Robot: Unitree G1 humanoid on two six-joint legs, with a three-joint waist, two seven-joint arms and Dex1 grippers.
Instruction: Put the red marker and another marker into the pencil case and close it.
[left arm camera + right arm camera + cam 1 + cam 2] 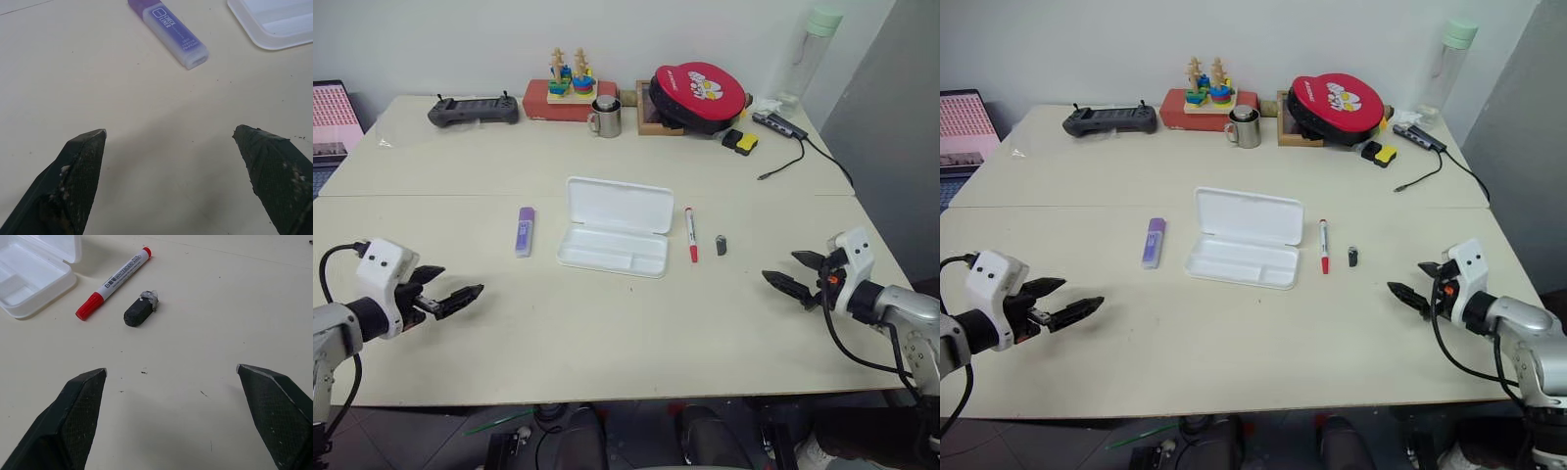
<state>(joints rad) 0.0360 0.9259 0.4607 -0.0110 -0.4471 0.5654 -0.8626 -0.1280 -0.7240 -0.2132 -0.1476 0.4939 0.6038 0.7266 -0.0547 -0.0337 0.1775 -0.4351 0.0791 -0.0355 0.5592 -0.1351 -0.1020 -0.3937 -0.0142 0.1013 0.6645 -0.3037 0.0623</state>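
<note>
Head stereo overview; close wrist views over table (509,362)

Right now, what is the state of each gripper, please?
Left gripper: open, holding nothing.
Right gripper: open, holding nothing.

Steel mug (605,117), red pouch (701,94)

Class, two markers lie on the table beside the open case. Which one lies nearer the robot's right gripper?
The red marker, slim, white-barrelled, lying on the pencil case's right. The chunky purple marker lies on its left side.
</note>
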